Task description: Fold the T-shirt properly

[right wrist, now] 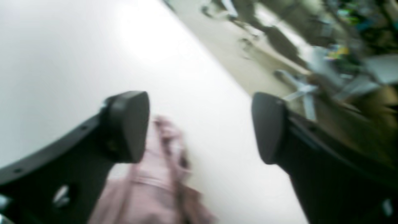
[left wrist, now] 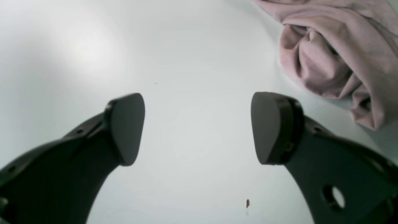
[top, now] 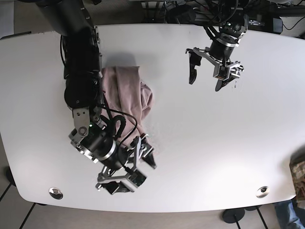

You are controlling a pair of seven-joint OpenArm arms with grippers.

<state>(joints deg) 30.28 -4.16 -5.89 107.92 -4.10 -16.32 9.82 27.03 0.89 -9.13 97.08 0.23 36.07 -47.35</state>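
The pink T-shirt (top: 129, 98) lies crumpled in a narrow heap on the white table (top: 214, 143), left of centre. It shows at the top right of the left wrist view (left wrist: 335, 46) and, blurred, at the bottom of the right wrist view (right wrist: 155, 186). My left gripper (top: 209, 70) is open and empty, above bare table to the right of the shirt. My right gripper (top: 131, 169) is open and empty, near the front of the shirt heap, whose lower end its arm partly hides.
The table's edge and a cluttered floor show in the right wrist view (right wrist: 295, 46). A small red speck (left wrist: 247, 203) lies on the table under the left gripper. Two round fittings (top: 55, 192) (top: 261, 192) sit near the front table edge.
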